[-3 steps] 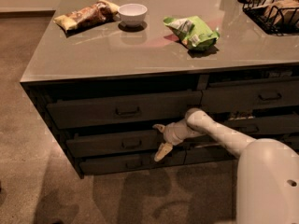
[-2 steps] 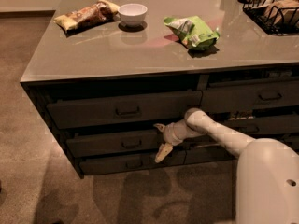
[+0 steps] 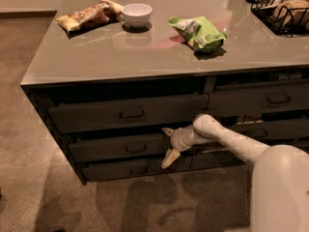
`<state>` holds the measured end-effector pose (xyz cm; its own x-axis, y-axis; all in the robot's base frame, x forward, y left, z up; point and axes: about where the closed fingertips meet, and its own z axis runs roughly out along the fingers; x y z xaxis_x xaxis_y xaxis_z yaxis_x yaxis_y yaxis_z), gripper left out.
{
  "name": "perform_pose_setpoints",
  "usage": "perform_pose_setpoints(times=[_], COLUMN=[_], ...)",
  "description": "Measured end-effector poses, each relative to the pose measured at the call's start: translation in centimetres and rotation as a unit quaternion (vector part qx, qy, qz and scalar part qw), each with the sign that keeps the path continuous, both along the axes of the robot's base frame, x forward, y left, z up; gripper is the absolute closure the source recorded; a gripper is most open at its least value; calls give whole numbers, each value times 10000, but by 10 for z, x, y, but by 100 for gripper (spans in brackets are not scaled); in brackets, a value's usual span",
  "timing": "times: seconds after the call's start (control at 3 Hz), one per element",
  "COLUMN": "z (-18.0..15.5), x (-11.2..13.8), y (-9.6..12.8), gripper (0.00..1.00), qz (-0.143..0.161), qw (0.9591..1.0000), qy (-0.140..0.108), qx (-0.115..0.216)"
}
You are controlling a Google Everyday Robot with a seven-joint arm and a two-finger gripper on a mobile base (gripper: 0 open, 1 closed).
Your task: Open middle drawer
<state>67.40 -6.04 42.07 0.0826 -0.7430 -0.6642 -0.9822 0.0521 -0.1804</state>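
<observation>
The middle drawer [image 3: 116,148] is the medium-height dark front in the left column of the cabinet, with a small loop handle [image 3: 135,149] at its centre. It sits between the taller top drawer [image 3: 128,113] and the slim bottom drawer [image 3: 130,170]. My gripper [image 3: 168,145] is at the right end of the middle drawer's front, to the right of the handle and apart from it. Its fingers are spread, one up [image 3: 167,130] and one down [image 3: 169,158], and hold nothing. The white arm [image 3: 227,139] reaches in from the lower right.
The grey counter top [image 3: 145,57] carries a brown snack bag [image 3: 89,16], a white bowl [image 3: 136,14], a green chip bag [image 3: 199,33] and a black wire basket [image 3: 282,6]. A right column of drawers [image 3: 260,100] lies behind the arm. A brown floor surrounds the cabinet.
</observation>
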Motion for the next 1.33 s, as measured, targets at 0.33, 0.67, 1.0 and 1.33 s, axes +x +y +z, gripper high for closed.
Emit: perform_pose_setpoints(times=[0.33, 0.67, 1.0, 1.33], z=[6, 6, -3, -16], x=[2, 8, 11, 11], y=[-3, -3, -6, -12], gripper=[0, 4, 27, 50], qz=[20, 141, 204, 212], qw=[9999, 9992, 9982, 9976], qy=[-121, -201, -157, -44], qx=[-77, -313, -543, -652])
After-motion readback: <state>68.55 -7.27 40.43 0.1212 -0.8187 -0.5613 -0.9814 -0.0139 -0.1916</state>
